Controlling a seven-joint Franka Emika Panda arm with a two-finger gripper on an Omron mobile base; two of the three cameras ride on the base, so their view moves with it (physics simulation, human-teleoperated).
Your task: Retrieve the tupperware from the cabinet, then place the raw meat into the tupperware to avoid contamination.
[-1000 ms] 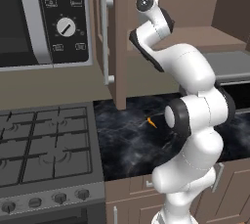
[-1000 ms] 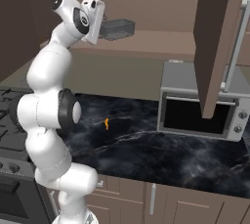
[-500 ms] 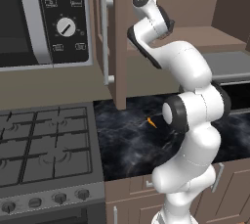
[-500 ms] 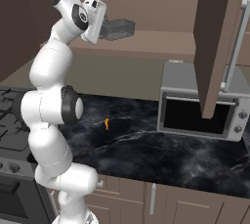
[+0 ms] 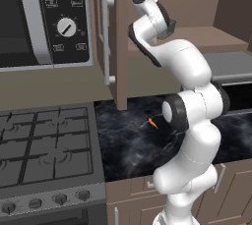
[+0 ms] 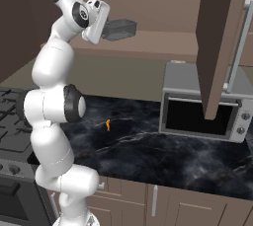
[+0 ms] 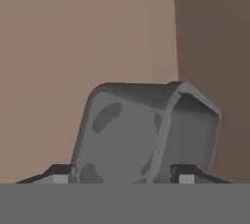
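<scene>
At the left stands a gas stove [image 5: 44, 143] with a microwave [image 5: 44, 17] above it. On the dark marble desk [image 6: 163, 158], toward its left end and near the middle of its depth, lies the raw meat [image 6: 108, 125], a tiny orange sliver well apart from everything else. To the right of that, up in the open cabinet [image 6: 163, 45], the tupperware [image 6: 120, 29] sits on the wooden shelf near the middle of its length, set back from the front edge. At the right end of the desk stands a grey toaster oven [image 6: 202, 109], with the open cabinet door [image 6: 222, 42] hanging in front of it.

The tub looks light, thin-walled and somewhat flexible, with a smooth, probably slippery surface; a hard squeeze could bow its walls. A sound hold would be across one side wall just below the thin rim, or across its narrow width.

The arm rises from the base, folds at the elbow and reaches high, its wrist bent so the hand points level into the cabinet. The gripper [image 7: 120, 173] is at the tub: in the hand view its fingers [image 7: 58, 171] straddle the near end, one on each side. Whether they already press on the walls cannot be told; they stand fairly wide.
</scene>
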